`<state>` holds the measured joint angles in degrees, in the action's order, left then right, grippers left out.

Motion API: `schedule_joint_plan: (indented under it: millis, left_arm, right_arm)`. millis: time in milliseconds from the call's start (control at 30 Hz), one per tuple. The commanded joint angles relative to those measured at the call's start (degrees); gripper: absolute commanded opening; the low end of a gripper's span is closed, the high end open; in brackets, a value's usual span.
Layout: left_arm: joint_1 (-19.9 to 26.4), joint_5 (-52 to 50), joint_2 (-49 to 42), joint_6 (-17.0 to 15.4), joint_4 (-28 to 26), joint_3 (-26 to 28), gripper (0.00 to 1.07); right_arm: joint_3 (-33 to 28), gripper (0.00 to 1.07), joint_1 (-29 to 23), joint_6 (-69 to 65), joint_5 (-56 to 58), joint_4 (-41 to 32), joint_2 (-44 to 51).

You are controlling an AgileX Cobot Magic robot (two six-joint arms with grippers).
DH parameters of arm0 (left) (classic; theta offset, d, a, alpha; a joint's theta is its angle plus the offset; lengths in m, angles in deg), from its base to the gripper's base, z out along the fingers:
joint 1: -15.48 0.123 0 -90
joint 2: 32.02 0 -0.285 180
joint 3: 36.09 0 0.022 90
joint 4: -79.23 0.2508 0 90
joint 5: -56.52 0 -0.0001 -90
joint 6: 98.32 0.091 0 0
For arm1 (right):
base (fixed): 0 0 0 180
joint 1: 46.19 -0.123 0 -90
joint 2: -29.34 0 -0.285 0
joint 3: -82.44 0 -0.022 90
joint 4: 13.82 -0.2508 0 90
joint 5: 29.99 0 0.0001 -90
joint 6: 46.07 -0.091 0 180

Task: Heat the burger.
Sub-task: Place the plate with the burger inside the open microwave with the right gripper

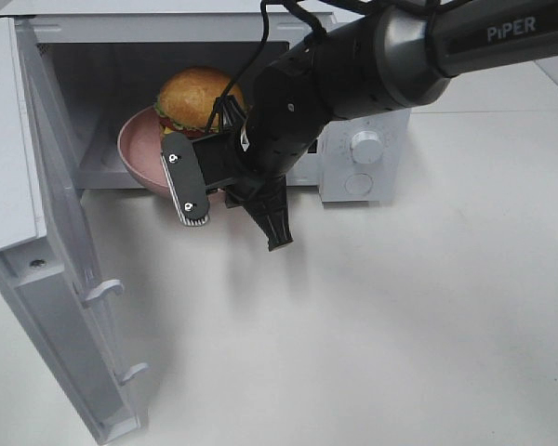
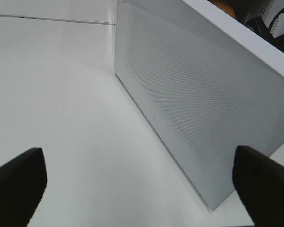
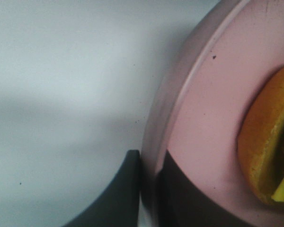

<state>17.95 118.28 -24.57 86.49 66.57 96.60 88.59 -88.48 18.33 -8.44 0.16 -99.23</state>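
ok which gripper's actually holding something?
The right gripper: shut on the rim of the pink plate carrying the burger. The left gripper is open, empty, facing the microwave door.

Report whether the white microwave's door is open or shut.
Open. The white microwave door stands swung wide leftward, exposing the cavity and the golden-bun burger on a pink round plate.

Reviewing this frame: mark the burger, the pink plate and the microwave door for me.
burger [image 1: 200, 96]: exterior high view, on the top bun.
pink plate [image 1: 135, 149]: exterior high view, on its left rim.
microwave door [image 1: 74, 232]: exterior high view, on the open door's inner face.
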Motion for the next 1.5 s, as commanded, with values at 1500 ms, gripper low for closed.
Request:
schedule_joint_plan:
  millis: [1500]
  left_arm:
    - [0.2, -0.6, -1.0, 0.1, 0.0, -0.3, 1.0]
  right_arm:
    - [22.1, 0.13, 2.5, -7.2, -1.6, 5.6, -13.5]
